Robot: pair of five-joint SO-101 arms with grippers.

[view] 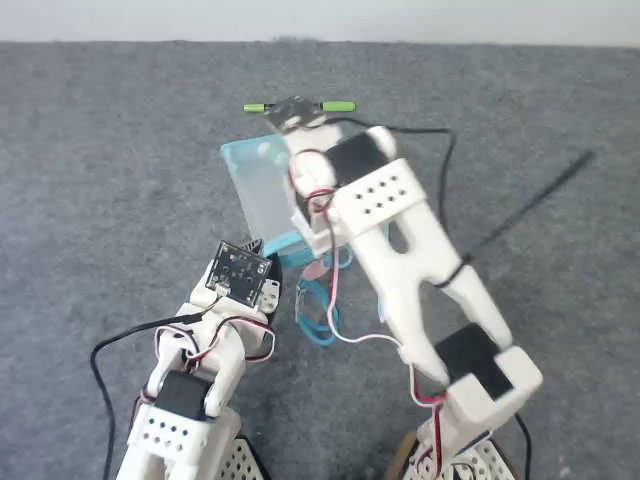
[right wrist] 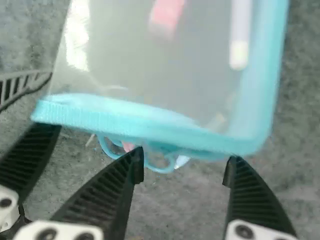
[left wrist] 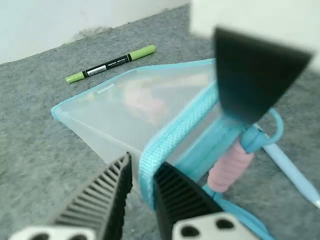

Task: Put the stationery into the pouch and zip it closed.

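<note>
The translucent pouch [view: 262, 188] with blue trim lies on the grey mat. My left gripper [left wrist: 142, 172] is shut on its blue zipper edge [left wrist: 167, 142]. At the pouch mouth [right wrist: 150, 122], my right gripper [right wrist: 185, 157] is open, its fingers either side of a blue loop [right wrist: 161, 161]. A pink item [right wrist: 167, 12] and a white pen [right wrist: 240, 37] show through the pouch wall. A pink pull on a blue cord [left wrist: 229, 169] sticks out by the mouth, beside a pale blue pen [left wrist: 292, 172]. A green marker [left wrist: 112, 63] lies on the mat beyond the pouch.
A blue strap loop [view: 315, 312] trails on the mat between the two arms. The right arm [view: 400, 240] hangs over the pouch's near end. Open grey mat [view: 110, 160] spreads to the left and right.
</note>
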